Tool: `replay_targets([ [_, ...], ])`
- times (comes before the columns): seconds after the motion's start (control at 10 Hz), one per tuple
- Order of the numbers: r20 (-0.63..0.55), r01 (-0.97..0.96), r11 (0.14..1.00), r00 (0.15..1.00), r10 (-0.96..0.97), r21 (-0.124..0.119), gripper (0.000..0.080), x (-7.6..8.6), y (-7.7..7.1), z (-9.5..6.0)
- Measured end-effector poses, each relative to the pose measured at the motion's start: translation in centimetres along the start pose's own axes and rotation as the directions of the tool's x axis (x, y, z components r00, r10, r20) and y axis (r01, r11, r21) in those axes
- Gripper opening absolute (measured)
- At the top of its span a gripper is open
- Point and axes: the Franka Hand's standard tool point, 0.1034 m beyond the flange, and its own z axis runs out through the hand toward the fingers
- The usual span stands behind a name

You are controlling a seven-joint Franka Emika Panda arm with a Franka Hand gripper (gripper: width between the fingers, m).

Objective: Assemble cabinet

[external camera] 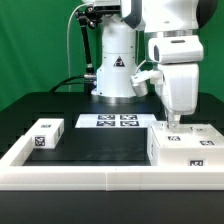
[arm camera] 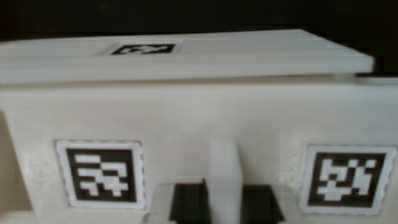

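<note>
exterior view: gripper (external camera: 172, 123) low at cabinet (external camera: 190, 150) on bench (external camera: 90, 150), block (external camera: 43, 136) well apart; jaw opening impossible to tell.

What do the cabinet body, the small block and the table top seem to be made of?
Cabinet body: probably white plastic, matte; smooth even faces, softly rounded edges.
Small block: same flat white, likely the same plastic.
Table top: black and matte, no glare; cloth or coated board, cannot tell.
</note>
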Motion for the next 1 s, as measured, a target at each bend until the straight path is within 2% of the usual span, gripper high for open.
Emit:
replay_targets([
  [0.2,-0.004,-0.004,1.000,1.000,0.003,-0.012,0.0074,-0.05,0.83,0.03],
  [0.7,-0.004,-0.005,1.000,1.000,0.005,-0.014,0.0074,-0.09,0.96,-0.03],
  [0.8,-0.004,-0.005,1.000,1.000,0.005,-0.014,0.0272,-0.09,0.95,-0.03],
  [1.0,-0.004,-0.005,1.000,1.000,0.005,-0.014,0.0545,-0.10,0.94,-0.01],
])
